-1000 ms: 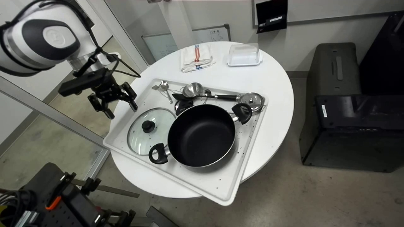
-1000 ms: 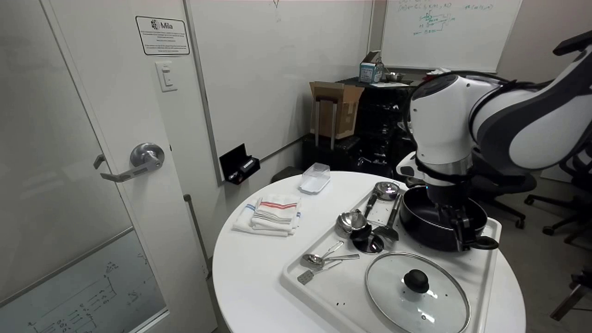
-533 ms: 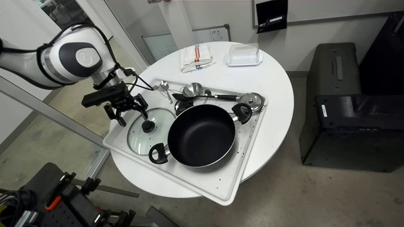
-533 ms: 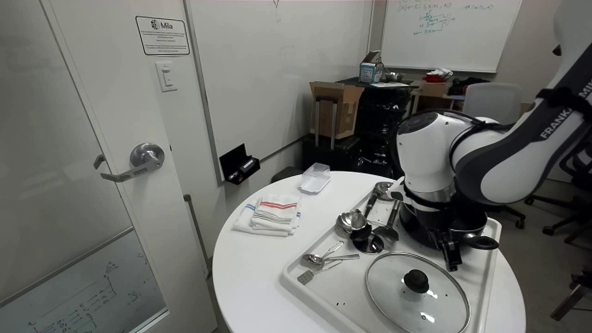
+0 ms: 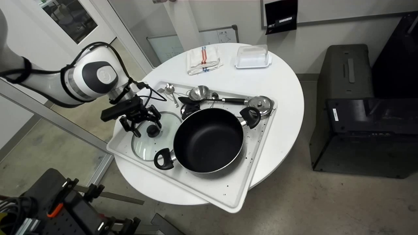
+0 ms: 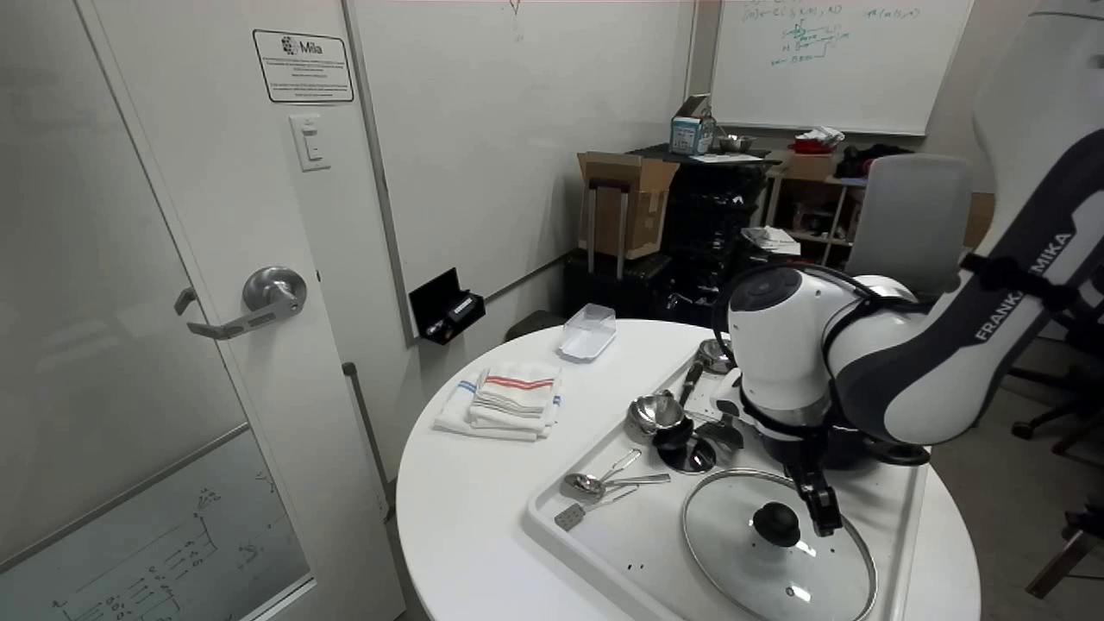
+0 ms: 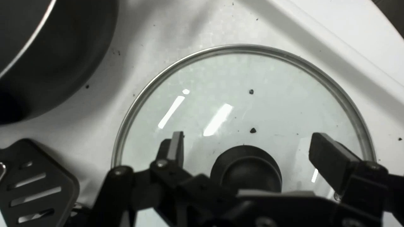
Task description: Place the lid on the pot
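The round clear glass lid [image 5: 167, 129] with its black knob [image 5: 153, 131] lies flat on the tray, knob up, beside the pot. The lid also shows in an exterior view [image 6: 733, 552]. The wide black pot [image 5: 209, 140] stands upright and uncovered on the tray; the arm hides much of it in an exterior view [image 6: 849, 453]. My gripper [image 5: 148, 129] is open and empty, pointing down over the lid near the knob. In the wrist view the fingertips [image 7: 247, 137] stand wide on either side of the knob [image 7: 249, 167], not touching it. The knob's near part is hidden.
The white tray [image 5: 225, 194] sits on a round white table [image 5: 287, 94]. Metal utensils and a metal bowl [image 5: 199, 93] lie behind the pot. A black slotted spatula [image 7: 34, 186] lies close to the lid. Folded towels [image 5: 204, 60] and a clear container [image 5: 253, 57] stand farther back.
My arm has moved down and toward the lid. The open gripper has gone from higher above the lid to close over it. The lid and pot have not moved.
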Action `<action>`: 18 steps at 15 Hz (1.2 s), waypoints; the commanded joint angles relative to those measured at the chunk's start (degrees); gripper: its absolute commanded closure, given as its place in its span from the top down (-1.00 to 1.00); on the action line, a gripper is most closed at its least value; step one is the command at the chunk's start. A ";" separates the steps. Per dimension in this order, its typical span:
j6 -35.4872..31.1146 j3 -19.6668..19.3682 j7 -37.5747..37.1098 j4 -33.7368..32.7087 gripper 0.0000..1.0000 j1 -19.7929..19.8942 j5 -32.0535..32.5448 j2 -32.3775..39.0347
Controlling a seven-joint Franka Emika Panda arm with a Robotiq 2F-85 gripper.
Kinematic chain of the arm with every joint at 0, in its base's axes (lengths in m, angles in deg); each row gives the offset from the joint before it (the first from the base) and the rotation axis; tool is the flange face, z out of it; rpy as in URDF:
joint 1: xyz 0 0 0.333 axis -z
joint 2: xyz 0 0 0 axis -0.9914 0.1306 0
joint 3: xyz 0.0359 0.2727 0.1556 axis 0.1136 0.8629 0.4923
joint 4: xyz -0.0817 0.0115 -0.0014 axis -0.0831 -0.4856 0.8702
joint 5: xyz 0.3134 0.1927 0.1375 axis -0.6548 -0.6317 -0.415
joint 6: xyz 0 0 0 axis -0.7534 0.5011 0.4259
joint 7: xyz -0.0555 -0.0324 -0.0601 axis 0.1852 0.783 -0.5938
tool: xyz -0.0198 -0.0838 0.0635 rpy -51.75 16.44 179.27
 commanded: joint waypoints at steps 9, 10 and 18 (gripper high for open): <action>-2.40 -1.25 -1.62 -7.10 0.47 -3.10 1.02 6.20; -2.21 -1.15 -1.51 -7.12 0.33 -2.96 0.85 6.11; -1.87 -0.29 -0.95 -5.42 -0.49 -2.40 0.27 3.76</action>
